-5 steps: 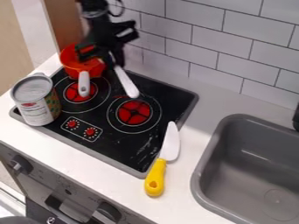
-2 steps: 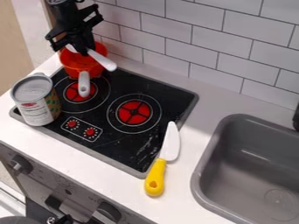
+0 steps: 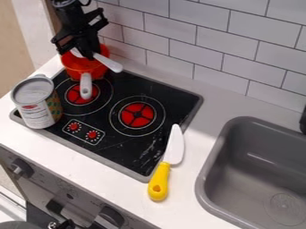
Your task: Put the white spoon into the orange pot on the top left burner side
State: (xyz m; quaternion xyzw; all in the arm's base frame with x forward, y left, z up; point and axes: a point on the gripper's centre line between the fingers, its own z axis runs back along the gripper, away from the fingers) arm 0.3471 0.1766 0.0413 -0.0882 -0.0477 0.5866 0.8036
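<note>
White spoon (image 3: 110, 64) gripped at mid-length in the gripper (image 3: 90, 54), slanting across it, one end over the pot mouth, the other jutting out on the sink (image 3: 257, 174) side; orange pot (image 3: 72, 67) directly below the gripper, its handle (image 3: 85, 86) pointing to the near side; placement judged almost done, release remaining; suggest shifting the gripper slightly away from the sink, so more of the spoon lies inside the rim; then lower gently, open slowly, lift straight up; risk: jutting end outweighs the rest and tips the spoon onto the stovetop (image 3: 119, 145).
</note>
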